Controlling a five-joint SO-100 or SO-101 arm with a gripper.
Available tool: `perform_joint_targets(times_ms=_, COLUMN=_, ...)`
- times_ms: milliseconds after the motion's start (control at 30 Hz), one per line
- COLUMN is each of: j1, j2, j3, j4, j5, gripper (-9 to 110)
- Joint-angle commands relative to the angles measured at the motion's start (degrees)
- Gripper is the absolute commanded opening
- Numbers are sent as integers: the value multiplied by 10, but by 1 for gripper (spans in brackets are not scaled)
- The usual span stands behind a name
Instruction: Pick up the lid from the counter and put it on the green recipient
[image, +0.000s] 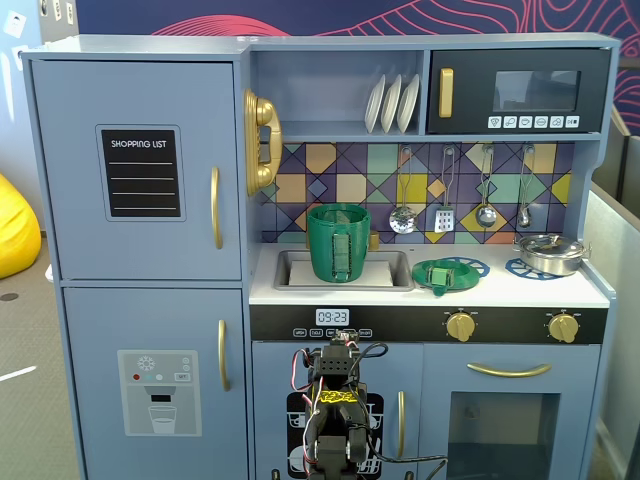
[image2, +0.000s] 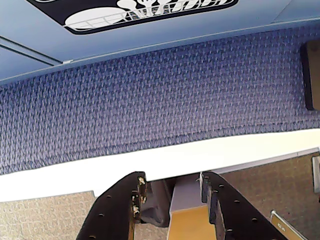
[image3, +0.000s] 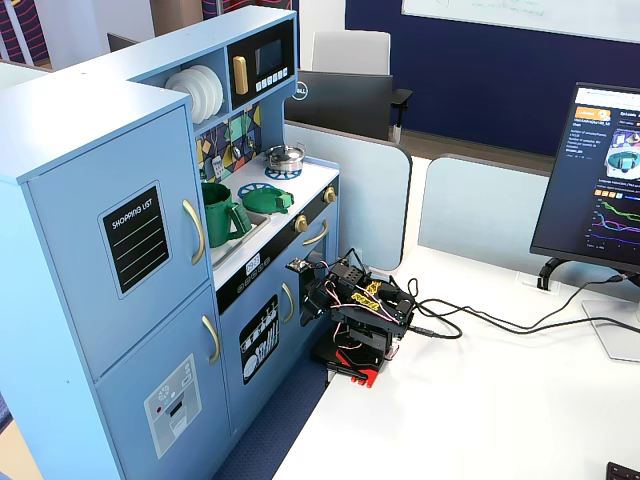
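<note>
Lid (image: 443, 274) flat on counter (image: 560, 291) over a burner ring, right of green recipient (image: 338, 241) in sink. Gripper (image2: 170, 192) low, released, holding nothing.

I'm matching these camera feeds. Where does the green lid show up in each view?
A fixed view, front-on: the lid lies on the counter, right of the green recipient.
Wrist view: not in it.
A fixed view, side-on: the lid sits upper left.
Shared landmark: the steel pot beyond it.
</note>
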Motion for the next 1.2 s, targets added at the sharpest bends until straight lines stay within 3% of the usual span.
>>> perform_joint_targets(times_ms=0, j1=33, j2=-5, j3=-2, j4=106, j5=-11, gripper=0)
perform_joint_targets(times_ms=300, j1=33, j2=-5, j3=-2, j4=95, j5=-9, gripper=0)
perform_joint_targets(times_ms=467, j1=78, j2=-7, j3=-33, j4=-16, j5=-34, gripper=0)
perform_joint_targets(times_ms=733, j1=227, j2=-174, j3=-289, j4=-276, j5=-118, gripper=0)
perform_joint_targets(times_ms=833, j1=277, j2=-207, j3=-347, j4=-362, j5=-108, gripper=9)
perform_joint_targets(times_ms=1033, j1=370, j2=-250, j3=-367, j4=-533, j5=-84, gripper=42)
perform_joint_targets(times_ms=1167, j1=382, j2=-300, j3=-364, j4=-624, j5=-81, gripper=48)
